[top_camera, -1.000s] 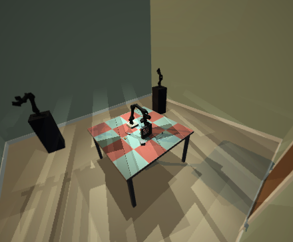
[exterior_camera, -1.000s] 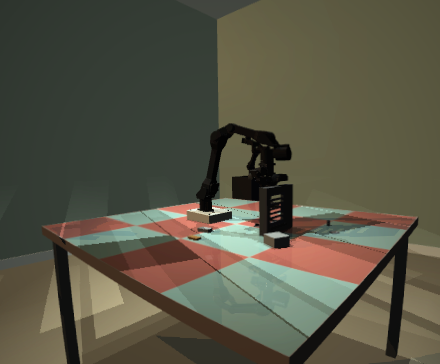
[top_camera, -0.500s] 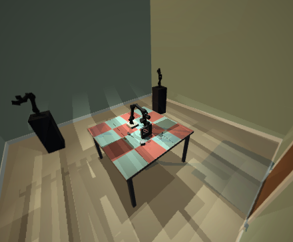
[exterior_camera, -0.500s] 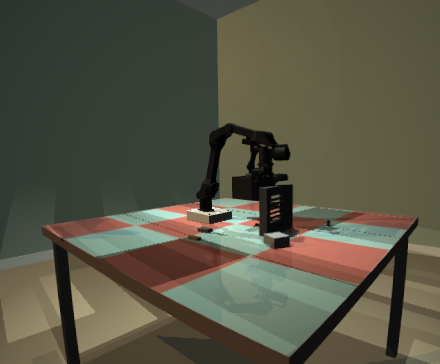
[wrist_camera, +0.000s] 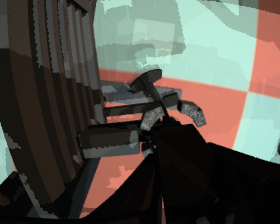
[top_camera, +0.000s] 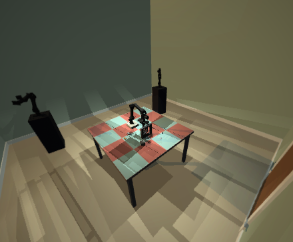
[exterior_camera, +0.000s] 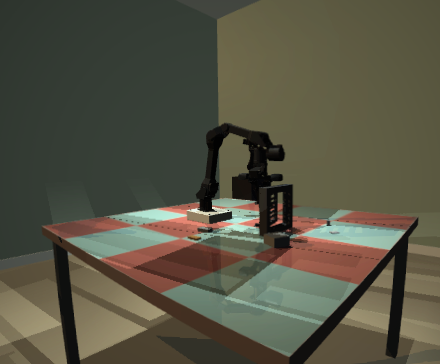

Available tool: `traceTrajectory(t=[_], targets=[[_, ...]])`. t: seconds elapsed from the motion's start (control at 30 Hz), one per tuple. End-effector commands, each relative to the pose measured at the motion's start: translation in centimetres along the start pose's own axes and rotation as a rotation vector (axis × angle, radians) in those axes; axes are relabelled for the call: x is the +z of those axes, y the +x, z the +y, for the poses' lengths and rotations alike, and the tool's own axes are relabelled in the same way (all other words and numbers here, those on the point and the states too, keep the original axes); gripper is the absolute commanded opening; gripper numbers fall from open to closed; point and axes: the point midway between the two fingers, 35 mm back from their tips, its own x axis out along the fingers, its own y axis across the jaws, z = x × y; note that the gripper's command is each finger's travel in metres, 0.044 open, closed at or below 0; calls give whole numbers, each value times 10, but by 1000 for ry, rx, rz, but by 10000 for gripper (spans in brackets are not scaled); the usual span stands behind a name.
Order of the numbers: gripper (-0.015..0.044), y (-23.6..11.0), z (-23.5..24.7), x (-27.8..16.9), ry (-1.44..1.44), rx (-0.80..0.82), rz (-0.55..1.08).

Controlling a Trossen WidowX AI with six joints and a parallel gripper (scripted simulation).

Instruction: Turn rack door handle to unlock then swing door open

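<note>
While one end effector (top_camera: 144,123) (exterior_camera: 259,199) (wrist_camera: 180,156) grips one handle (wrist_camera: 156,94), two pedestals (top_camera: 46,131) (top_camera: 159,100) (exterior_camera: 242,187) stand apart.

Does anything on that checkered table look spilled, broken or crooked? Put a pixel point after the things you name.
Nothing plainly stands out. On the table (top_camera: 122,169) (exterior_camera: 258,315), the slatted rack (exterior_camera: 263,212) stands upright, and the grey block (exterior_camera: 277,240) and small orange piece (exterior_camera: 194,237) rest on the top. I see no spill or breakage, though the small pieces are too tiny to check for damage.

Green-grey wall (top_camera: 68,43) (exterior_camera: 98,100); olive wall (top_camera: 225,50) (exterior_camera: 348,100); wood-plank floor (top_camera: 118,213) (exterior_camera: 23,295).
</note>
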Motion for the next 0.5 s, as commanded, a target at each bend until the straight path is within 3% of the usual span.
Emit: traceTrajectory(t=[0.0,0.47], targets=[[19,0,-4,3,-115,16,-6],[19,0,-27,15,-341,13,-9]])
